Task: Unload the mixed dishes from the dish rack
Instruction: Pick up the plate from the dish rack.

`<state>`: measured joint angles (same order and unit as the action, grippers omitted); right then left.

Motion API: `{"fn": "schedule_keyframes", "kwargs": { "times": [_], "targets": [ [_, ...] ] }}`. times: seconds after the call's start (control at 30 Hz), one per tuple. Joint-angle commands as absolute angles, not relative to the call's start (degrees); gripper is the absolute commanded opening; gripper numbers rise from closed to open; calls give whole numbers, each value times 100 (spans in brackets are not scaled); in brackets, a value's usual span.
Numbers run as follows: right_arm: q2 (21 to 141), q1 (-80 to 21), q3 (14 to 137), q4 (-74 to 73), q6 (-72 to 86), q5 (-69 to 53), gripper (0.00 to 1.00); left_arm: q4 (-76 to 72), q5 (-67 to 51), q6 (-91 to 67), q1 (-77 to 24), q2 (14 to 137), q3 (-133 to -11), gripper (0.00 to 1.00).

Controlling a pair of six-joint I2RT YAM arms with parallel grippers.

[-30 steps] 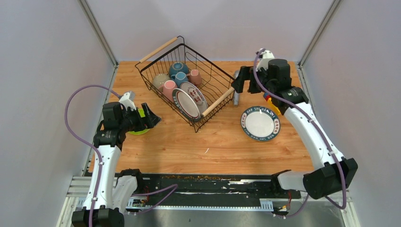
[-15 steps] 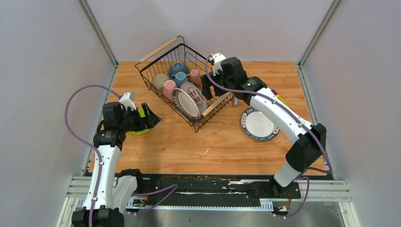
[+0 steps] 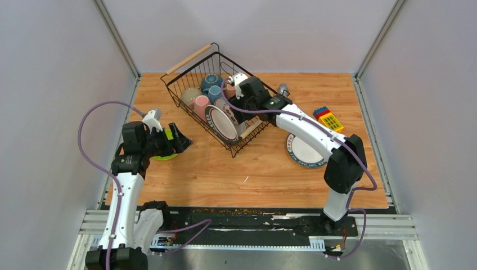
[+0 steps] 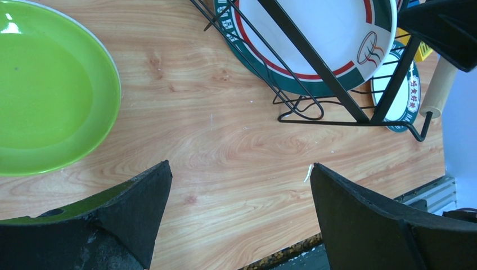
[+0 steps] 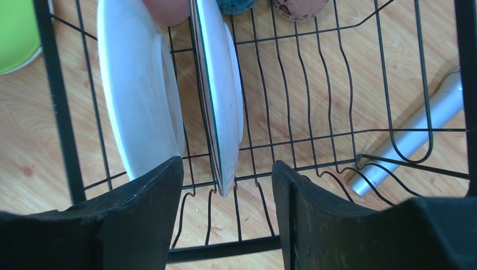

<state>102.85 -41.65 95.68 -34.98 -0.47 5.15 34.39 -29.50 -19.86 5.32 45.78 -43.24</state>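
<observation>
In the dish rack (image 3: 191,58), at its near end: two white plates on edge, mugs and bowls behind. Over the inner plate (image 5: 222,101), the right claw (image 5: 228,169): parted, one finger on each side of the rim, pressing on neither face. Close alongside, the outer plate (image 5: 140,101). Out on the bench: a lime-green plate (image 4: 45,90) and a patterned plate (image 3: 304,153). Above the bench by the green plate, the left claw (image 4: 242,185): spread wide, grasping nothing.

Likely troubles from here:
- Closing off-centre, catching only the thin glazed rim, and slipping on the lift.
- Nudging the outer plate with the finger in the narrow gap and tipping it against the wire.
- Lifting at a tilt, snagging the lower edge in the wavy floor wires, and dragging the rack.
- Bumping the pink mug (image 3: 201,104) behind.
</observation>
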Motion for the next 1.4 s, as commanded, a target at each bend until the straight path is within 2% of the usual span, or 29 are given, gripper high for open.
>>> {"fn": "schedule_keyframes", "kwargs": {
  "times": [0.0, 0.47, 0.77, 1.37],
  "targets": [
    [10531, -4306, 9820, -3215, -125, 905, 58, 3240, -3110, -1971, 536, 4570, -4302, 100],
    [11128, -4560, 10024, -3098, -270, 1888, 35, 3234, -3090, -1986, 533, 4573, -4288, 100],
    [11086, -4925, 10072, -3096, -348, 2808, 0, 3226, -3102, -1986, 541, 4531, -4280, 100],
    [10616, -5335, 10542, -3299, -800, 4015, 0, 3239, -3015, -1977, 532, 4439, -4291, 100]
  ]
}}
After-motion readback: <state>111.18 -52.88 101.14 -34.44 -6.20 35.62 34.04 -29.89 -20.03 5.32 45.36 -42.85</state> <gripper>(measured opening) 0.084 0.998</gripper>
